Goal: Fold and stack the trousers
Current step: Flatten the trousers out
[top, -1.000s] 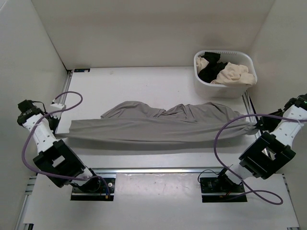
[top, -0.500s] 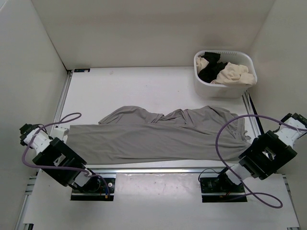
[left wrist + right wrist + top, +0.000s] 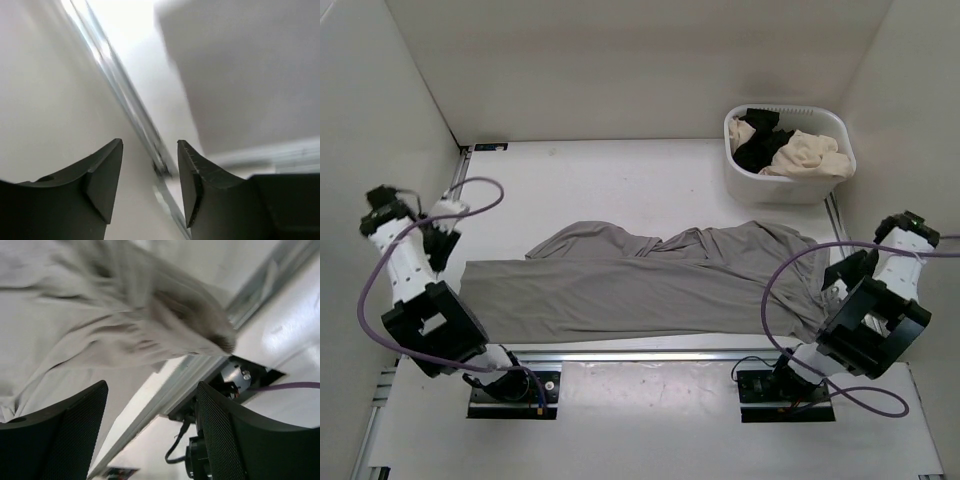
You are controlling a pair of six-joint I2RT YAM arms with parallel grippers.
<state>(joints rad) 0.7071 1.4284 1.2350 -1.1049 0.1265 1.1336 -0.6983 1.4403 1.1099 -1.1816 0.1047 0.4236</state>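
The grey trousers (image 3: 640, 285) lie stretched across the desk (image 3: 620, 180), mid-frame. The left hand (image 3: 149, 145) and right hand (image 3: 151, 387) are both spread, holding nothing. The thin, limp cloth looks likely to sag and slide, so it is best pinched at the end corners.

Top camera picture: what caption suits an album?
Grey trousers lie spread across the table, left gripper and right gripper open nearby, laundry basket behind.
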